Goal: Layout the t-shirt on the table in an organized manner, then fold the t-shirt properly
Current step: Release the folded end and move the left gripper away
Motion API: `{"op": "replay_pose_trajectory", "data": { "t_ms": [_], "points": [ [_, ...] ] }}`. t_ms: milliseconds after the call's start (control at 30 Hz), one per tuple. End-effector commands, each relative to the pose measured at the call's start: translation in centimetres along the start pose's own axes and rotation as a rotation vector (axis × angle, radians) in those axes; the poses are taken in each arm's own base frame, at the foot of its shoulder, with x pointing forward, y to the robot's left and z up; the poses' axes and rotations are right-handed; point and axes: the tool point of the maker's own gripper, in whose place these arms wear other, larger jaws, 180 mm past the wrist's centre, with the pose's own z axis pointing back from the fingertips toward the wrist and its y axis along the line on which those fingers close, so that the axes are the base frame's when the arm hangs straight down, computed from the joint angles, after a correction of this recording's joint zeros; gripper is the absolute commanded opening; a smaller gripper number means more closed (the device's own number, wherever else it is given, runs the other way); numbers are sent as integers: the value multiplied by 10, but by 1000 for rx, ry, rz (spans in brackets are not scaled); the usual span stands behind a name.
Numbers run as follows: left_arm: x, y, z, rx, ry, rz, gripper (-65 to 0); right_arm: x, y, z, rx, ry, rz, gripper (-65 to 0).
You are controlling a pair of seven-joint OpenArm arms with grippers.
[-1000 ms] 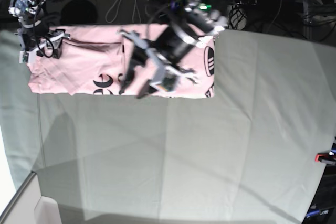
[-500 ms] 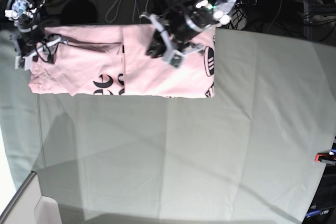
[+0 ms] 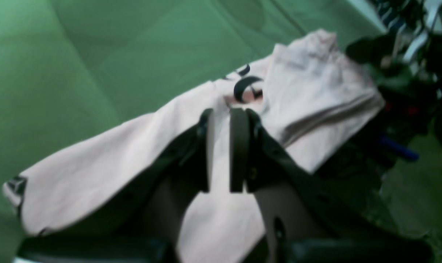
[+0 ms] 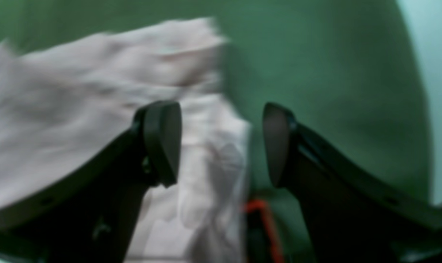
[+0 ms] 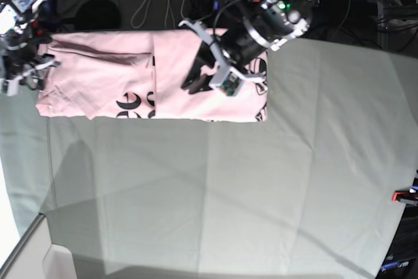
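One pale pink cotton t-shirt [image 5: 147,86] with black lettering is lying folded into a long flat band along the far edge of the desk [image 5: 261,187], which is wearing a creased grey-green cloth. Over its right half the left claw [image 3: 221,146] is hovering with its jaws nearly closed and nothing between them. By the shirt's other end the right claw [image 4: 221,142] is standing wide open, gripping nothing.

The table [image 5: 261,187] is covered with a creased pale grey-green cloth [image 5: 163,207]. A pink t-shirt [image 5: 104,86], folded into a long band with black lettering, lies flat on it under the left pincer [image 5: 196,83], its far end beside the right pincer [image 5: 26,76].
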Motion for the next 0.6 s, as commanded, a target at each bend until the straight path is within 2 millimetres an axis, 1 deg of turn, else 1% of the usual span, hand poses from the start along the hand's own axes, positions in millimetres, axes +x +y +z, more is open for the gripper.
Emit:
{"op": "replay_pose_trajectory", "data": {
  "t_ms": [0,67,133,267,400,467,567],
  "points": [
    [9,0,2,-8,-34,-6,-575,14,-8,-1,-12,-47,-4,-281],
    [8,14,6,28,-30,-8,-575,10,-13,-4,-14,-33,-14,-250],
    [4,27,12,73,-26,8,-575,3,-13,-5,-9,-14,-22,-227],
    [8,53,22,138,-49,56,-575,-4,-9,-5,0,0,-30,-218],
    [16,82,35,200,-91,130,-575,-9,2,-6,14,4,-46,-218],
    [20,97,42,238,-110,149,-575,-8,6,-7,26,4,-37,-218],
    [17,115,50,289,-109,158,-575,-18,17,-7,59,33,-4,-218]
  ]
}}
